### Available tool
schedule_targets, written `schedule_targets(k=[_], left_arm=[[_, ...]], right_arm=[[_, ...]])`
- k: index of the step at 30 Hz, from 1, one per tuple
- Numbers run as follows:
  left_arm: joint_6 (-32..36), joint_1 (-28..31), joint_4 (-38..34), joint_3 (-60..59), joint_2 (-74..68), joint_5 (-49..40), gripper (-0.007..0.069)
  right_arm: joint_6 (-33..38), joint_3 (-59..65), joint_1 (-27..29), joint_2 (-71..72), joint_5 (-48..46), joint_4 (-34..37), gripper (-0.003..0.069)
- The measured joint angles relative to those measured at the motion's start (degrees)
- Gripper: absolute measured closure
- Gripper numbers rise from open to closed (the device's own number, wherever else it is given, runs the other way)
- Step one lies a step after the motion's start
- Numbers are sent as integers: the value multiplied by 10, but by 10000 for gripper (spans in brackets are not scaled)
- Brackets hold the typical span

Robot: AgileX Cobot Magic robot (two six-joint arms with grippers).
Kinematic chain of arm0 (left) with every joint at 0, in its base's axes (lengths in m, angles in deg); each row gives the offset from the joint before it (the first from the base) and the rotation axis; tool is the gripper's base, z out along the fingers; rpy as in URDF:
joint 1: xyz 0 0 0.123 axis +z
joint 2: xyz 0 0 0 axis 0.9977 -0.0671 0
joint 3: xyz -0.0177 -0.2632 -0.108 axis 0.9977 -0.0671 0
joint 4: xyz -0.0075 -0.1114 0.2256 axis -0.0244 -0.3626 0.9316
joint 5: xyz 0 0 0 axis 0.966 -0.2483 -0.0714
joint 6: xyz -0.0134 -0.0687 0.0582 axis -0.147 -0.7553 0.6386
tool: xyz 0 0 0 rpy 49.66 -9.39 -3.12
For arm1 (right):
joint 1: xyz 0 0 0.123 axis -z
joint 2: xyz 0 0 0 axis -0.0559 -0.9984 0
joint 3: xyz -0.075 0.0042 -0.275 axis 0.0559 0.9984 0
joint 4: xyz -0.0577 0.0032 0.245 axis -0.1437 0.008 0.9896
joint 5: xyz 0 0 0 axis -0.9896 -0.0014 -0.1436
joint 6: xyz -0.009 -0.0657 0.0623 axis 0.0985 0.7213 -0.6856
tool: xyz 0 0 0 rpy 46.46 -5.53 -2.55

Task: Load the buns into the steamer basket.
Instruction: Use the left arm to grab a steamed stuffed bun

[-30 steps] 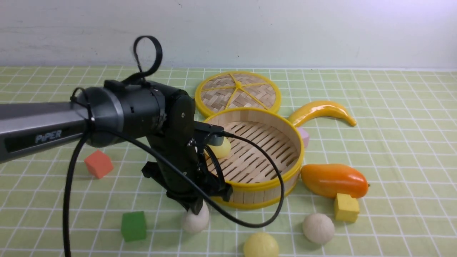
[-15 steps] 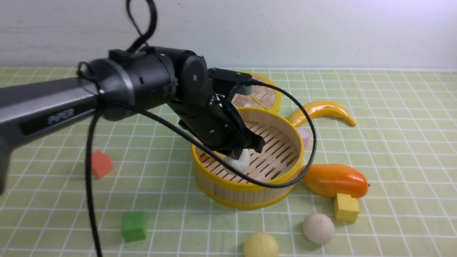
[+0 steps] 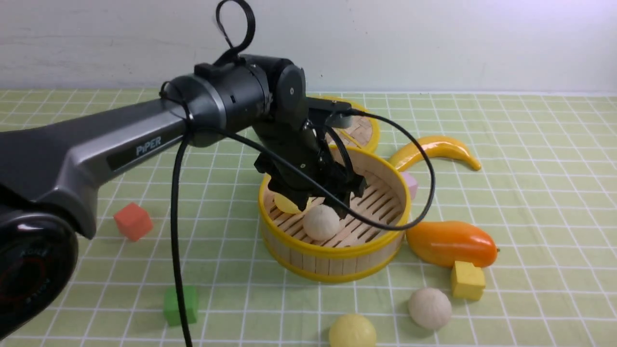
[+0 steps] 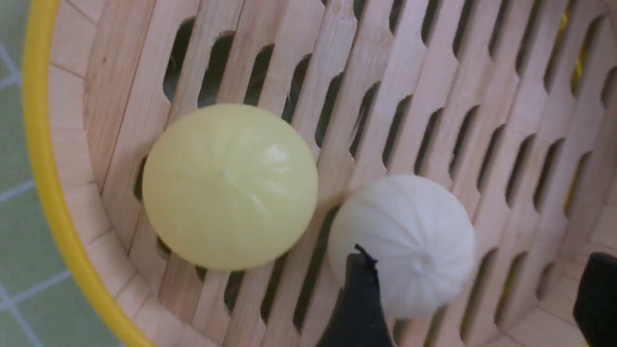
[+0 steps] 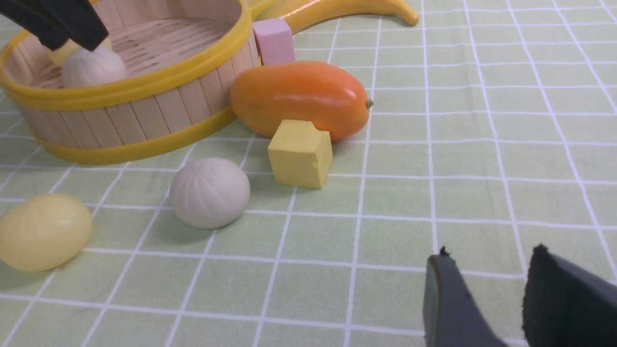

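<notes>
Basket: round bamboo-slat steamer basket [image 3: 332, 250] with yellow rims, upright on the green checked cloth [image 3: 530, 202], mid-scene.
Contents: two buns lie on the slatted floor, towards the basket's left wall.
Bun one: off-white pleated bun in the basket [image 3: 321, 222], directly beneath the left arm's tool.
Bun two: pale yellow smooth bun in the basket [image 3: 285, 205], just beside bun one, touching it or very nearly.
Left gripper: black two-finger left gripper [image 3: 322, 206] hangs inside the basket above the off-white bun. Its jaws are spread wider than the bun, with nothing pinched. In the wrist view one finger [image 4: 359, 303] overlaps the bun's edge; contact cannot be confirmed. The other finger [image 4: 597, 294] stands well clear, near the wall.
Right gripper: dark right gripper [image 5: 501, 308], seen only in its own wrist view, is low over bare cloth. Its fingers are parted, with nothing between them.
Buns outside: off-white pleated bun on the cloth [image 3: 430, 308] sits on the basket's near side, near the yellow foam cube [image 3: 466, 280]. The pale yellow bun on the cloth [image 3: 352, 331] is at the front view's near edge, partly cut off.
Right of basket: glossy orange mango [image 3: 450, 243] against the basket's lower rim, the yellow cube touching its near side.
Behind basket: flat woven yellow-rimmed lid [image 3: 366, 130], partly hidden by the arm; yellow banana [image 3: 438, 147]; pink foam cube [image 3: 410, 183] against the basket wall.
Left of basket: red foam cube [image 3: 133, 220] and green foam cube [image 3: 181, 304], both well apart from it.
</notes>
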Motion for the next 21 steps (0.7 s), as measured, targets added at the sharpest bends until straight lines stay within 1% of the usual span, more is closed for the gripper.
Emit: schedule_targets(k=[1,3,4,6,7,8,9,10,11,12,16,19,20,21], left_arm=[[-4,-4,1,3,12,-20,90],[-8,-17,8,-2,39,-52,159],[-9,-19,9,-4,42,-54,181],[-10,-58,12,-38,78,-75,365],[-10,-62,12,-41,79,-77,365],[-7,-81,12,-58,87,-84,442],[3,-112,10,-84,91,-92,570],[11,-131,10,-99,91,-94,617],[19,-146,10,-111,87,-94,638],[31,-160,14,-120,78,-93,638],[34,-166,29,-126,64,-81,631],[34,-160,44,-126,54,-77,566],[34,-157,45,-126,53,-77,534],[34,-155,46,-126,52,-76,487]], right_arm=[[0,0,0,0,0,0,420],[0,0,0,0,0,0,420],[0,0,0,0,0,0,420],[0,0,0,0,0,0,420],[0,0,0,0,0,0,420],[0,0,0,0,0,0,420],[0,0,0,0,0,0,420],[0,0,0,0,0,0,420],[0,0,0,0,0,0,420],[0,0,0,0,0,0,420],[0,0,0,0,0,0,420],[0,0,0,0,0,0,420],[0,0,0,0,0,0,420],[0,0,0,0,0,0,420]])
